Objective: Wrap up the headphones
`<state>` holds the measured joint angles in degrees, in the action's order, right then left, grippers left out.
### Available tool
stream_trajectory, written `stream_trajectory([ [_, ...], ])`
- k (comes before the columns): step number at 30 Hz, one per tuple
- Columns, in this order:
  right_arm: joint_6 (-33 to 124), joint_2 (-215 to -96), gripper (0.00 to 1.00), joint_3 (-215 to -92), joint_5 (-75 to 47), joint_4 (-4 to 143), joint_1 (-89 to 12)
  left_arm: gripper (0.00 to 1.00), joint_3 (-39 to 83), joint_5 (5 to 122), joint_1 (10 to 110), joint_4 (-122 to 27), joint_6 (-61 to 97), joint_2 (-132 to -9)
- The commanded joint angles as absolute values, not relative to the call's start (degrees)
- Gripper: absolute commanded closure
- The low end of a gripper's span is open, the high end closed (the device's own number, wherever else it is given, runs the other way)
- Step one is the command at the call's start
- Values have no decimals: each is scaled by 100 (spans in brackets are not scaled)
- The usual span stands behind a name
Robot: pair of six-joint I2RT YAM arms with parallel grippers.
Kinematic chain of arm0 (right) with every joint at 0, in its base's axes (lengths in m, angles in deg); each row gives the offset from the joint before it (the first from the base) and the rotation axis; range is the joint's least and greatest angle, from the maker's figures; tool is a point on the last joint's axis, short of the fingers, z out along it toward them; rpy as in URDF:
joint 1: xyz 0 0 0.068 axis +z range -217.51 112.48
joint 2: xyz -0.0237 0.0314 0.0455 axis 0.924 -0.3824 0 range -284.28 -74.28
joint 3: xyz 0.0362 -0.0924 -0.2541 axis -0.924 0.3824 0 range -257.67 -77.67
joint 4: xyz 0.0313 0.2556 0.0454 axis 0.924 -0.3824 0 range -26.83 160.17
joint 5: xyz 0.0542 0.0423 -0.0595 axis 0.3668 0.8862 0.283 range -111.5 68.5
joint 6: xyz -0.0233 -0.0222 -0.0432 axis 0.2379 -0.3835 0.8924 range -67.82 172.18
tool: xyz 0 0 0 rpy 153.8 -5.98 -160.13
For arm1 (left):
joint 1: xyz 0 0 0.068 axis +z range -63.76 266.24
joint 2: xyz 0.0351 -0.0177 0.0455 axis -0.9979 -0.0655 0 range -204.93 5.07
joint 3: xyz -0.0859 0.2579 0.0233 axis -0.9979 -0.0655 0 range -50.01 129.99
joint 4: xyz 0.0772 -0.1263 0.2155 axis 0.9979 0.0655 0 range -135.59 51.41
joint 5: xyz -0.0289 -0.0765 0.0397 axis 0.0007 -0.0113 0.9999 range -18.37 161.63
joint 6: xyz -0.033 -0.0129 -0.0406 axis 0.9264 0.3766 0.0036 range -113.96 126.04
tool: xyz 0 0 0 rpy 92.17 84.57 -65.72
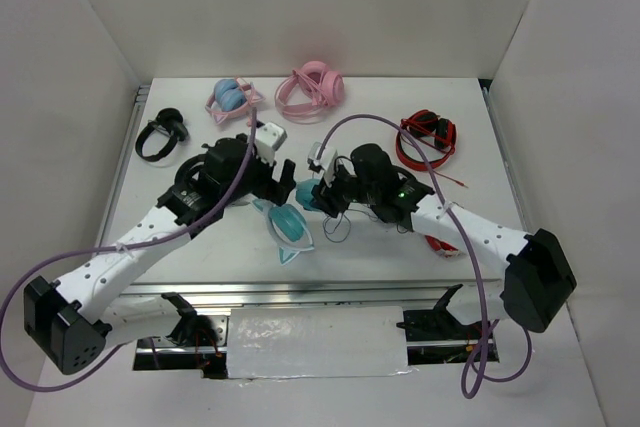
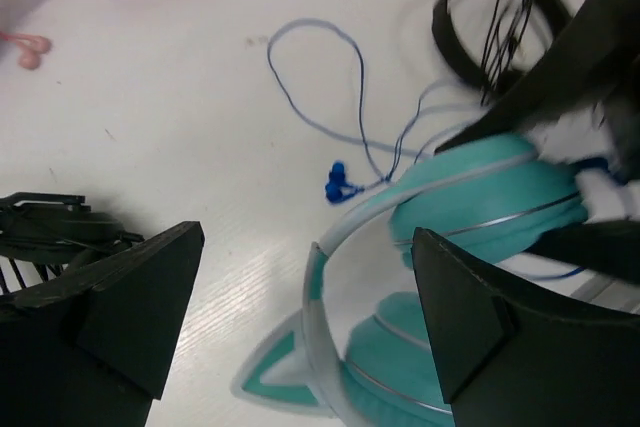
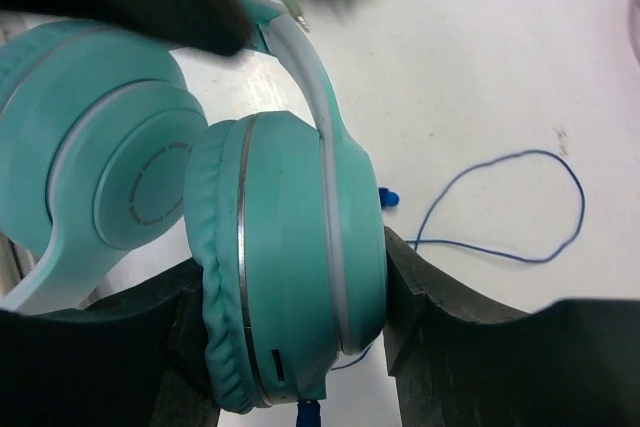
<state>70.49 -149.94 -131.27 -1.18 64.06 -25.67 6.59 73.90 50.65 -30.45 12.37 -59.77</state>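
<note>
The teal headphones are held up above mid-counter, just beyond the arm bases. Their long axis runs near to far, leaning slightly right, and the pale headband with its cat ears faces near and left. The left jaws are spread wide and grasp nothing. The headband passes below their fingers, closer to the one on the right of the left wrist view; whether it touches cannot be told. The right jaws are clenched on the far ear cup, with their fingers pressing the cushion on one side and the shell on the other. The thin blue cable loops loose on the counter below them. Farther back lie a black pair, a pink-and-blue pair, a pink pair and a red pair.
</note>
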Motion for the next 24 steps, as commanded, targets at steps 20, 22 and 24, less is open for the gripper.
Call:
stream_trajectory([
  [20,6088,-14055,100,-12100,-2131,9619,-2665,1,350,8667,5003,-2265,4453,-5011],
  [22,6141,-14072,100,-12109,-2465,9610,-2577,1,509,8719,5003,-2186,4480,-5179],
  [24,6272,-14125,100,-12073,-2781,9680,-2463,1,676,8719,5003,-2107,4436,-5364],
])
